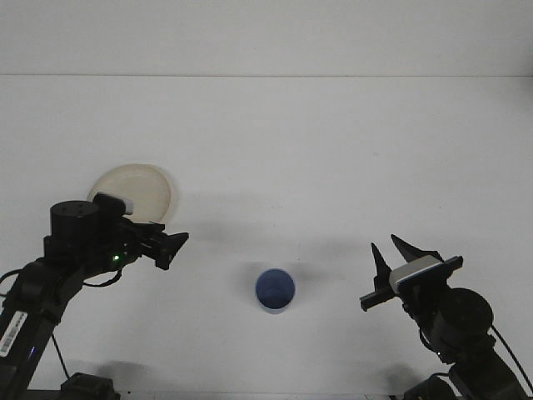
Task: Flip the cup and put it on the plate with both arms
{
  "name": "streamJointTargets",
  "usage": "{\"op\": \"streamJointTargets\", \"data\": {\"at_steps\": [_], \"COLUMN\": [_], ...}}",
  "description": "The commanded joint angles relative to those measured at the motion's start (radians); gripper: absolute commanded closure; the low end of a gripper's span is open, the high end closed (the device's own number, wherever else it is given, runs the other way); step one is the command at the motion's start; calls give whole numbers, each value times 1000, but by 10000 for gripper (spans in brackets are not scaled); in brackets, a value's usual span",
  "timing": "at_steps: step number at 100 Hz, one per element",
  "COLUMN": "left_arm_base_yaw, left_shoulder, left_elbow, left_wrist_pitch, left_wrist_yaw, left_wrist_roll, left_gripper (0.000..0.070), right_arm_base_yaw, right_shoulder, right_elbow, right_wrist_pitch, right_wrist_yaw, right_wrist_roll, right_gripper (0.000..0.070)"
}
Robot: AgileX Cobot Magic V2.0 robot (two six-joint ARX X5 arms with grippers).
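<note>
While the small blue round cup [275, 290] stands upright, mouth up, alone on the white table [316, 150], bare surface lies all around it and far toward the back edge. My left end effector [172, 247] reaches out level, pointing right toward the cup yet apart from it; whether it is parted or clenched I cannot tell. My left arm covers the near rim of the pale cream round plate [137, 185]. My right end effector [398, 254] stands released, prongs spread upward, grasping nothing, right of the cup.
</note>
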State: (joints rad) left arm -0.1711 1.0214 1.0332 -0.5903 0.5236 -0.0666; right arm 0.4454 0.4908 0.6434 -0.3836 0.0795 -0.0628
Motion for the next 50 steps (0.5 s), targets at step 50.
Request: {"op": "streamJointTargets", "data": {"at_steps": [50], "left_arm_base_yaw": [-380], "left_shoulder": [475], "left_elbow": [372], "left_wrist_pitch": [-312], "left_wrist_yaw": [-93], "left_wrist_roll": [179], "left_gripper": [188], "right_arm_base_yaw": [-53], "right_shoulder": [-91], "right_elbow": [-59], "right_wrist_pitch": [-97], "right_wrist_yaw": [8], "right_wrist_roll": [2], "right_gripper": [430]}}
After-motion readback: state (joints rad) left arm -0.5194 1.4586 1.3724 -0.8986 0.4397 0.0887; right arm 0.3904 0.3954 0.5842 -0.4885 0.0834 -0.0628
